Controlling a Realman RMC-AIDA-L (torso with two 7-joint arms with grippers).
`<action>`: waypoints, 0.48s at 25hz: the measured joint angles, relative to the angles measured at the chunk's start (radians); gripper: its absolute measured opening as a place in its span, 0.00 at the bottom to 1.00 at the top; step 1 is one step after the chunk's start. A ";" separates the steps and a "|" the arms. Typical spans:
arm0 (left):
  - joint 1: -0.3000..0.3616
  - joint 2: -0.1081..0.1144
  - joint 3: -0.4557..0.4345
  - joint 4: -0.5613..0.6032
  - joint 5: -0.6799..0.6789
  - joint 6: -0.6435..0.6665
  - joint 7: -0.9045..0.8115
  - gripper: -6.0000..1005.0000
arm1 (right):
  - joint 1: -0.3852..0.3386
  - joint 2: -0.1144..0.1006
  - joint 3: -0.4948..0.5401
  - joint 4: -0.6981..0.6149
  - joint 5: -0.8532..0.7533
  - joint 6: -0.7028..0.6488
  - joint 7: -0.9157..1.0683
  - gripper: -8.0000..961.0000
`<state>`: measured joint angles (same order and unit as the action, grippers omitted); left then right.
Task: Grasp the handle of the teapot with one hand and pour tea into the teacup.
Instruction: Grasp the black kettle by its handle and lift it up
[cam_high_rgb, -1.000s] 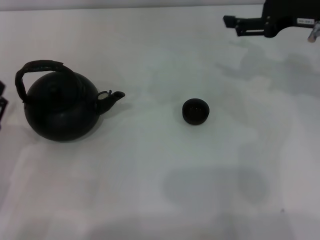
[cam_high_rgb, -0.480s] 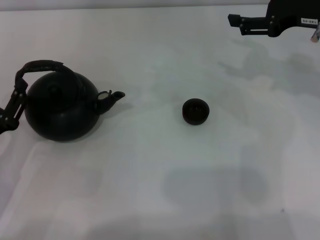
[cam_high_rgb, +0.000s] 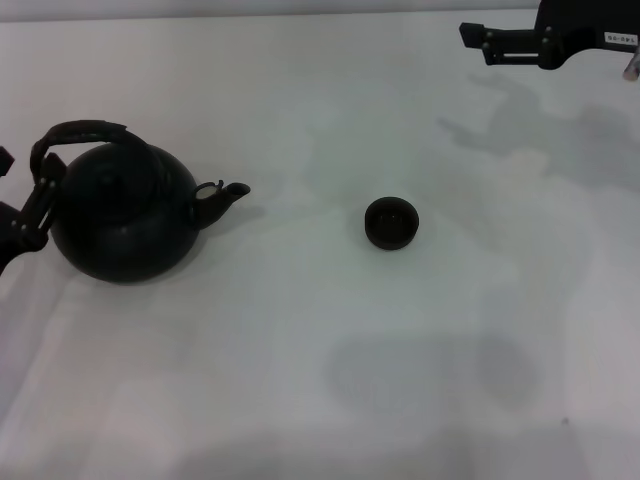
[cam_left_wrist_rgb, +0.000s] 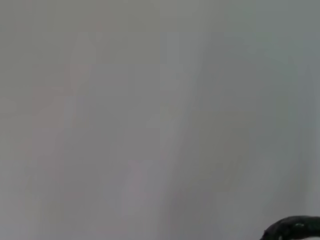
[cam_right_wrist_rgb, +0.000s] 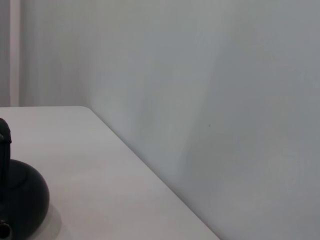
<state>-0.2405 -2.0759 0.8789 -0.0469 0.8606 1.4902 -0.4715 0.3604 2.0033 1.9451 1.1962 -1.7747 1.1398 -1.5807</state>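
Note:
The dark round teapot (cam_high_rgb: 120, 218) stands at the table's left, its short spout (cam_high_rgb: 228, 193) pointing right toward the teacup (cam_high_rgb: 391, 222). The cord-wrapped handle (cam_high_rgb: 82, 131) arches over the lid. My left gripper (cam_high_rgb: 25, 166) comes in from the left edge, open, one finger (cam_high_rgb: 36, 203) lying against the handle's left end and the pot's left side; nothing is held. A dark curved piece, probably the handle (cam_left_wrist_rgb: 296, 229), shows in the left wrist view. My right gripper (cam_high_rgb: 478, 38) hangs high at the far right. The right wrist view catches the teapot (cam_right_wrist_rgb: 21, 200).
The white table (cam_high_rgb: 320, 340) spreads around both objects, with open surface between teapot and teacup and in front of them. A pale wall (cam_right_wrist_rgb: 210, 100) rises beyond the table's edge in the right wrist view.
My left gripper has come in from the left edge to the teapot's handle. The right gripper barely moved. Teapot and teacup have not moved.

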 joint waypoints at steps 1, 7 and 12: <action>-0.003 0.000 0.000 0.000 0.000 -0.004 -0.003 0.64 | 0.000 0.000 0.000 0.000 0.000 -0.002 0.000 0.90; -0.015 0.002 0.000 0.001 0.000 -0.008 -0.005 0.62 | 0.003 0.000 0.000 -0.015 0.000 -0.015 -0.007 0.90; -0.022 0.002 0.002 0.001 0.001 -0.019 -0.005 0.53 | 0.006 0.000 0.000 -0.026 0.000 -0.028 -0.015 0.90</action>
<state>-0.2620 -2.0737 0.8804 -0.0459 0.8617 1.4716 -0.4768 0.3663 2.0034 1.9449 1.1703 -1.7748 1.1121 -1.5959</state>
